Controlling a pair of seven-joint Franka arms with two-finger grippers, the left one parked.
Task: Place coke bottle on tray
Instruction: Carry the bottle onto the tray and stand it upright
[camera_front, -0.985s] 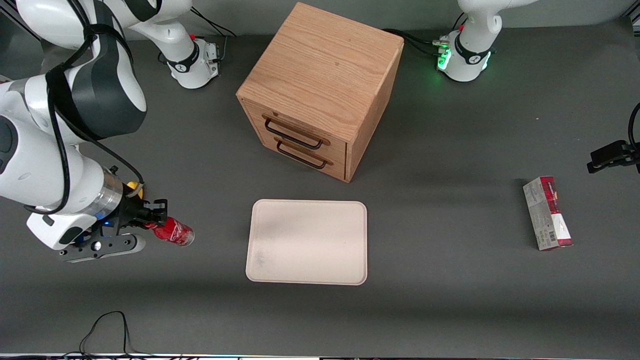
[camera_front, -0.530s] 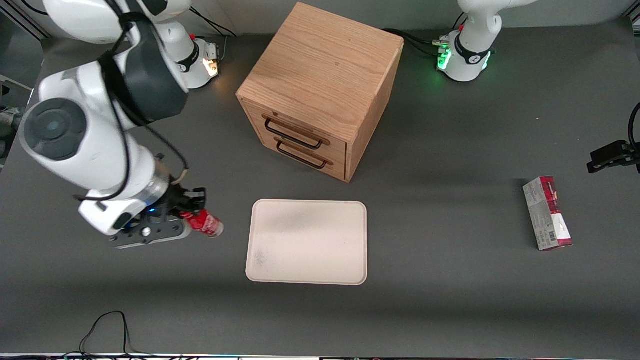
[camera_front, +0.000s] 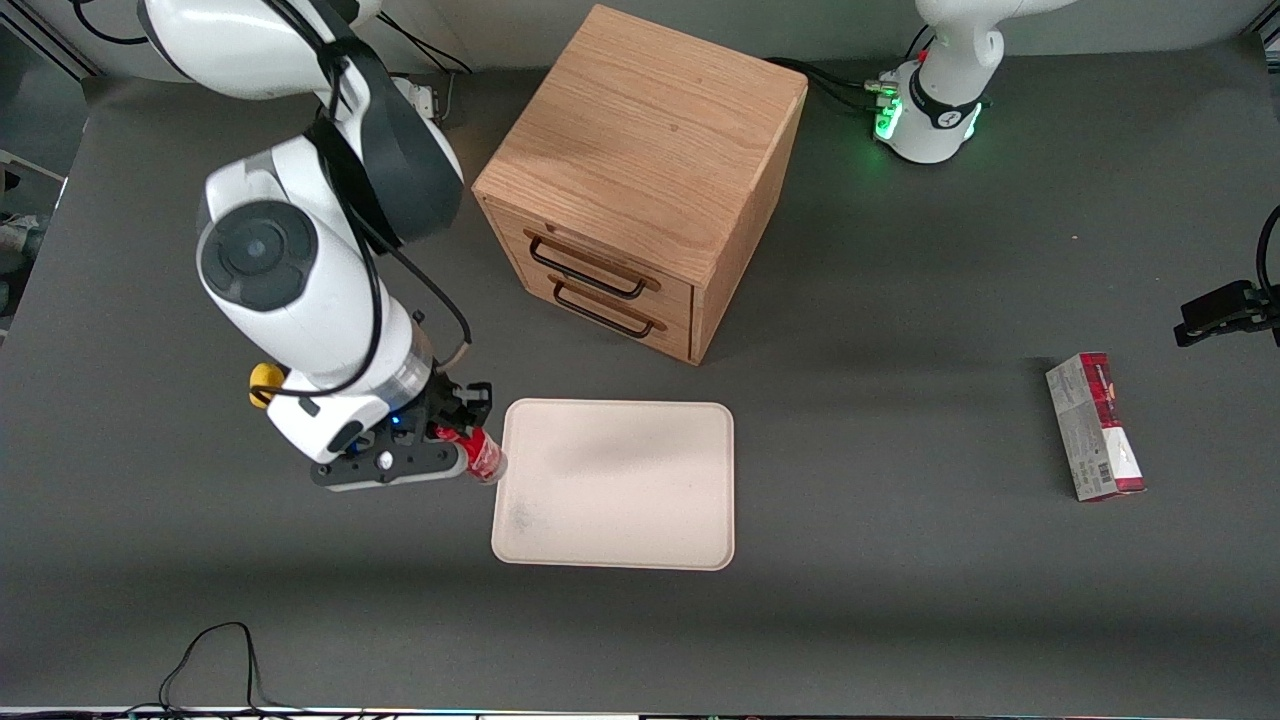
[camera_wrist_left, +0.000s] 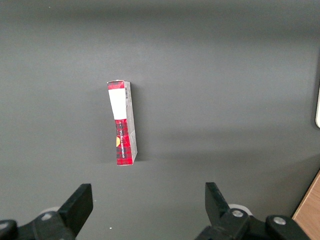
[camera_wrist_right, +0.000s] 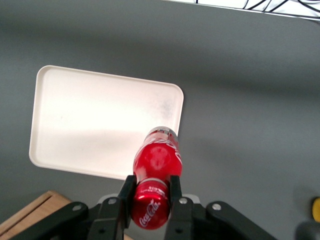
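My right gripper (camera_front: 458, 432) (camera_wrist_right: 150, 187) is shut on the coke bottle (camera_front: 482, 454) (camera_wrist_right: 156, 172), its fingers pinching the neck just under the red cap. The bottle hangs above the table with its clear base down, right at the edge of the tray that faces the working arm's end. The tray (camera_front: 640, 500) (camera_wrist_right: 95, 125) is cream-white and flat, with rounded corners and a dark smudge at one corner. It lies on the grey table in front of the drawer cabinet, nearer to the front camera, and nothing rests on it.
The wooden drawer cabinet (camera_front: 640, 180) with two dark handles stands farther from the front camera than the tray. A red-and-grey carton (camera_front: 1095, 425) (camera_wrist_left: 122, 122) lies toward the parked arm's end of the table. A small yellow thing (camera_front: 263, 378) sits beside my wrist.
My right arm has carried the bottle across the table from the working arm's end to the tray's edge. The bottle is still held the same way.
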